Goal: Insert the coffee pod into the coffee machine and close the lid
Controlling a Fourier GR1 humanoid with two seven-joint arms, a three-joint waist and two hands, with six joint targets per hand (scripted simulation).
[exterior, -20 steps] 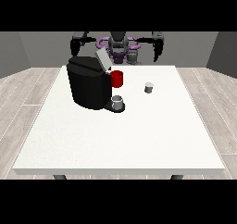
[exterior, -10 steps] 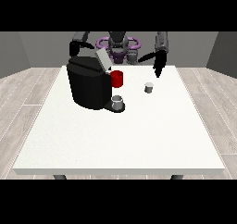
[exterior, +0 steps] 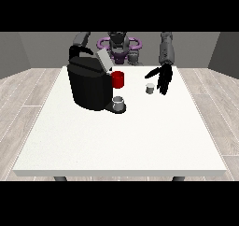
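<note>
A small grey coffee pod (exterior: 150,88) stands on the white table (exterior: 121,136), right of the black coffee machine (exterior: 88,82). The machine's grey lid (exterior: 104,61) is tilted up and open. The hand at the view's right (exterior: 163,79) hangs just right of the pod, fingers straight and pointing down, thumb spread towards the pod, not touching it. The hand at the view's left (exterior: 77,50) is behind the machine's top, partly hidden; how it is held cannot be made out.
The machine's red pod holder sits under the open lid, and a grey cup (exterior: 119,103) stands on the machine's drip base. The robot's torso (exterior: 118,45) is behind the table's far edge. Wooden floor surrounds the table.
The arm at the view's right has come down and forward over the table, bringing its hand from beside the robot's shoulder to just right of the pod. The pod and machine have not moved.
</note>
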